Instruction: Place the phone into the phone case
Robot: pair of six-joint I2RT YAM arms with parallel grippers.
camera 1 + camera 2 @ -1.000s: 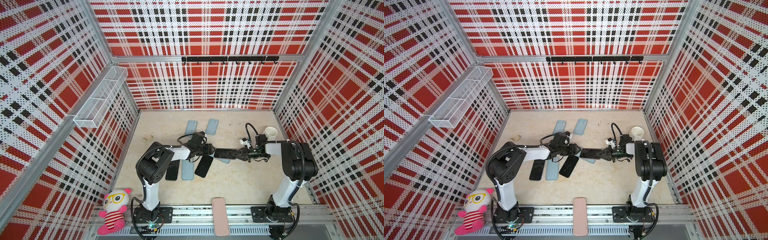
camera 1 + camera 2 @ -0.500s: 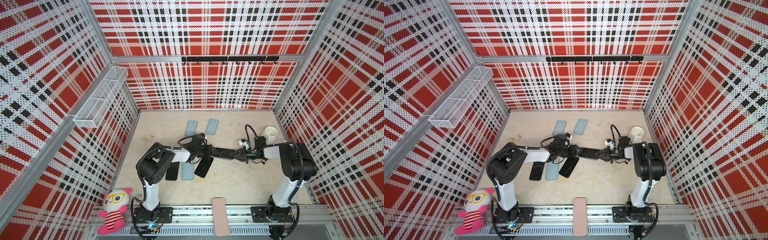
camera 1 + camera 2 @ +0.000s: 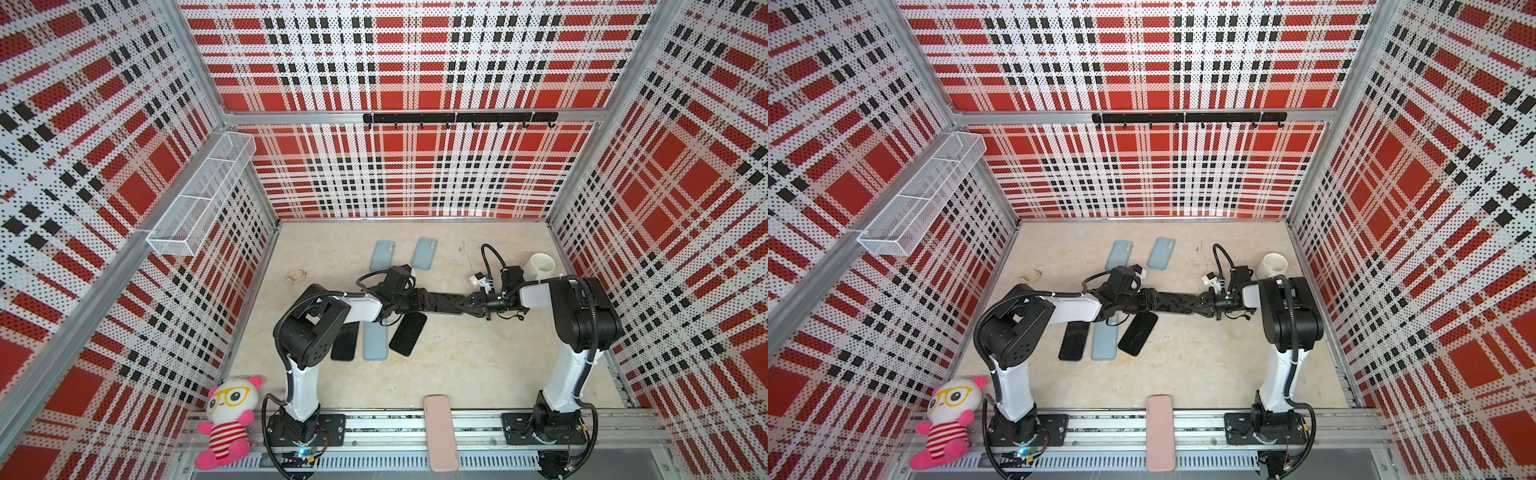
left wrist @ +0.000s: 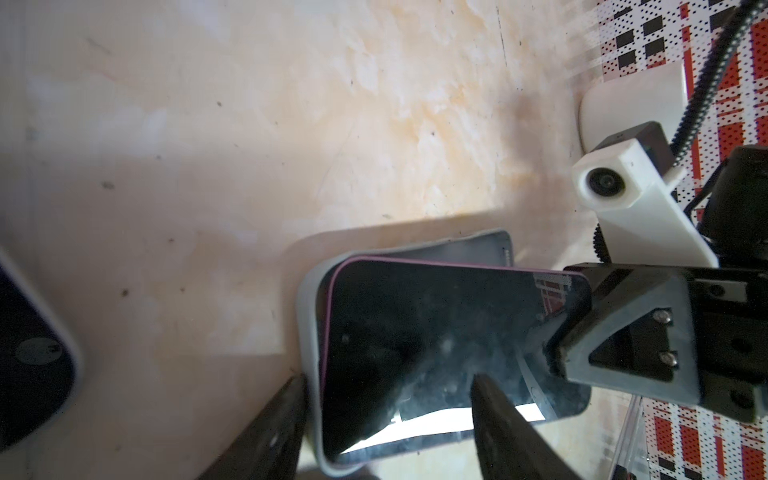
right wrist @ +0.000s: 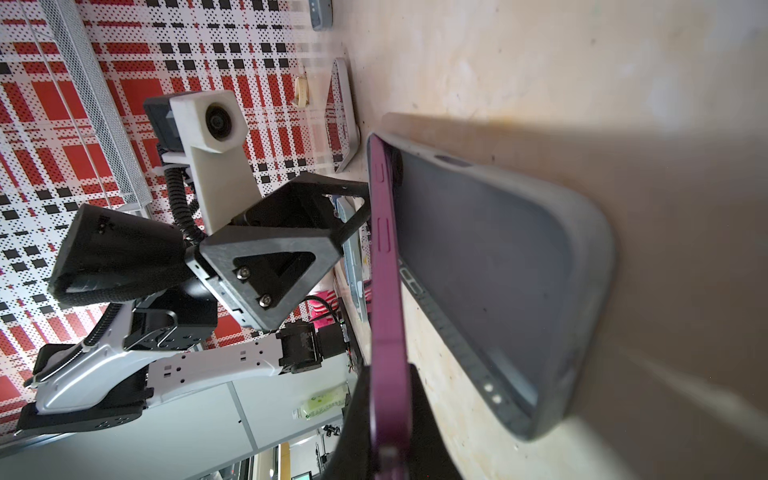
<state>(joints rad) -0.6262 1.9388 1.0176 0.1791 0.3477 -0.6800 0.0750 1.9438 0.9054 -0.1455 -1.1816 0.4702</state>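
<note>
Since a second ago the phone (image 5: pixel 384 270) has swung over the case (image 5: pixel 498 270) on the desk (image 5: pixel 582 62), nearly hiding it from above. Nearest, the right claw (image 5: pixel 388 424) pinches its raised end. The far end rests inside the case's lip. There the left claw (image 4: pixel 388 380) straddles, grip unclear. Pressing flat remains.

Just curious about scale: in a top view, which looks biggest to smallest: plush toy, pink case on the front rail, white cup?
Largest: plush toy.
Next: pink case.
Smallest: white cup; it sits farther back, so distance may shrink it.
</note>
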